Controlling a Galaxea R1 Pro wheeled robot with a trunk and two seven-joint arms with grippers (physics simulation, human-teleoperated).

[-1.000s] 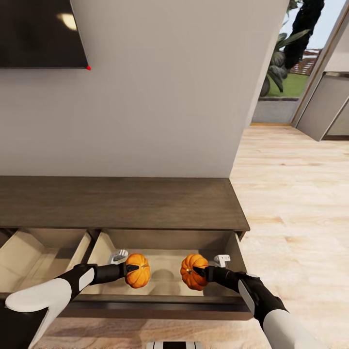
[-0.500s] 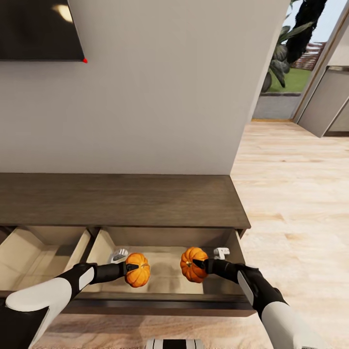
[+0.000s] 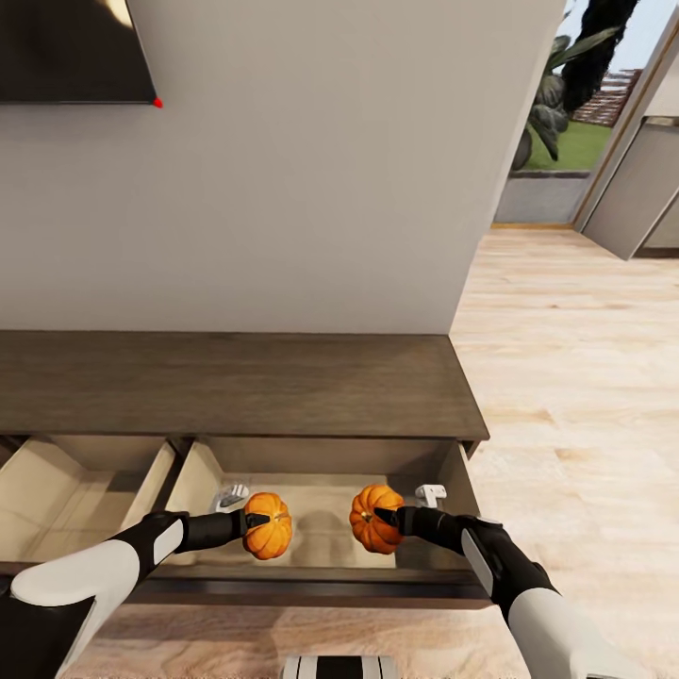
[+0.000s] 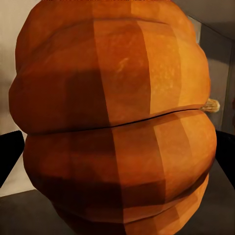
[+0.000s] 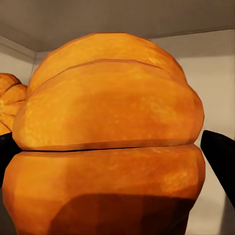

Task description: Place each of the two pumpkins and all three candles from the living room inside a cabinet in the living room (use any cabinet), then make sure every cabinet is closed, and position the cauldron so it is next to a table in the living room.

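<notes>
Two pumpkins held over the open cabinet (image 3: 283, 396) drawer

The left gripper (image 3: 251, 520) clamped one pumpkin (image 3: 267, 525); the right gripper (image 3: 387, 520) clamped the other pumpkin (image 3: 374, 519), both inside the drawer (image 3: 321, 528).

No writing, label, brand, number or sign can be read anywhere here.
</notes>
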